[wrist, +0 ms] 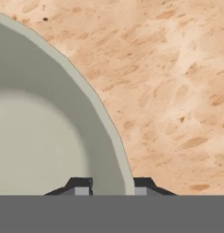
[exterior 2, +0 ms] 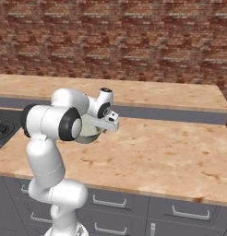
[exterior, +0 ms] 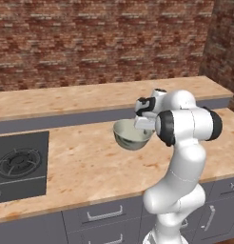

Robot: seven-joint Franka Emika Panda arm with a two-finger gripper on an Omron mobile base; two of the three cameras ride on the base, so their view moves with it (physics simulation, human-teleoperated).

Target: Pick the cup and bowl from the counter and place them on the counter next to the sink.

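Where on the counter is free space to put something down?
The counter is bare to the right of the bowl, out to its far end. Another bare patch lies between the stove top and the bowl. It is crowded only at the bowl, where the gripper straddles the rim.

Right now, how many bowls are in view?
1. The bowl sits on the counter right of the stove, its rim between the gripper fingers; the arm may hide others.
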